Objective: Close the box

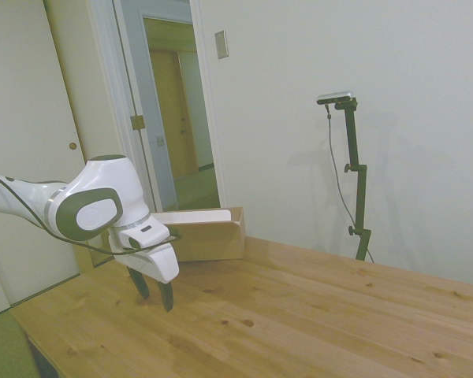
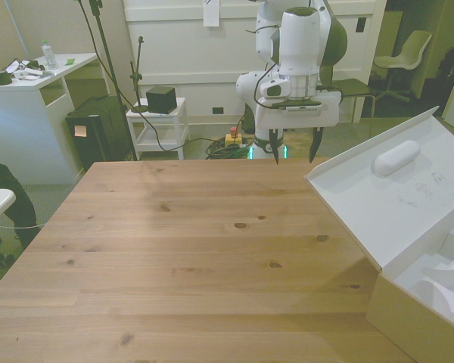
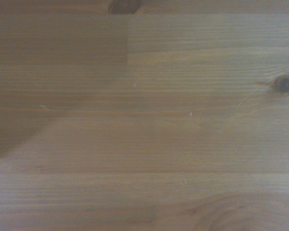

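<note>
Tabletop (image 2: 189,249) bare wood, which is all the wrist view shows. Box (image 2: 420,299) at the front view's right edge, lid (image 2: 386,200) up and tilted back, white inside. Gripper (image 2: 293,157) hovers well apart from box, jaws wide, holding nothing.

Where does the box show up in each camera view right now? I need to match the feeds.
Side view: the box stands at the table's far edge, just behind the gripper.
Front view: the box sits at the front view's right, lid raised open.
Wrist view: not in it; only bare table.
Shared landmark: the gripper, open, hanging above the wood.
</note>
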You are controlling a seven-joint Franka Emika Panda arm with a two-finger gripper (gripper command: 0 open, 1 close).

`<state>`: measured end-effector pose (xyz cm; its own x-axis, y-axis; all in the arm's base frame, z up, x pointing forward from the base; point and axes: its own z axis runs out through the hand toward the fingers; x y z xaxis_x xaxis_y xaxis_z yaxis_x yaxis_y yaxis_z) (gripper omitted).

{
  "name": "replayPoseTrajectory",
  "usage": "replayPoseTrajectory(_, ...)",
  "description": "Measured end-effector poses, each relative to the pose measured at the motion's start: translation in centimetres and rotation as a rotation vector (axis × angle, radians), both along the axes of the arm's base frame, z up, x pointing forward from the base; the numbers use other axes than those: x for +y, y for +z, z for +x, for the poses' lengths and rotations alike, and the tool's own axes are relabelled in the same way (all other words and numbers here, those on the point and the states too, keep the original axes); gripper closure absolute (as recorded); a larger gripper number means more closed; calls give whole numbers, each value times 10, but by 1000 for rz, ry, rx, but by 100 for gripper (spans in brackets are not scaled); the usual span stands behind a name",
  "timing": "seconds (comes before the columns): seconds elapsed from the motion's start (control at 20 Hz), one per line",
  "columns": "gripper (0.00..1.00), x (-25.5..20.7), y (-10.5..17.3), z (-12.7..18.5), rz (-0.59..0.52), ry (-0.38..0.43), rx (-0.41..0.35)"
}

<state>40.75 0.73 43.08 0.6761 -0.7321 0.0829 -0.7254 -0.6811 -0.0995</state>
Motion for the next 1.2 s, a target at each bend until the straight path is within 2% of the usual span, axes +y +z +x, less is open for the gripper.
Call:
replayPoseTrajectory(0.25, 0, 0, 0, 1, -3, 17, -1)
replayPoseTrajectory(0.55, 0, 7, 26, 17, -7, 65, -55)
replayPoseTrajectory(1.2, 0, 74, 83, 110, -44, 232, -163)
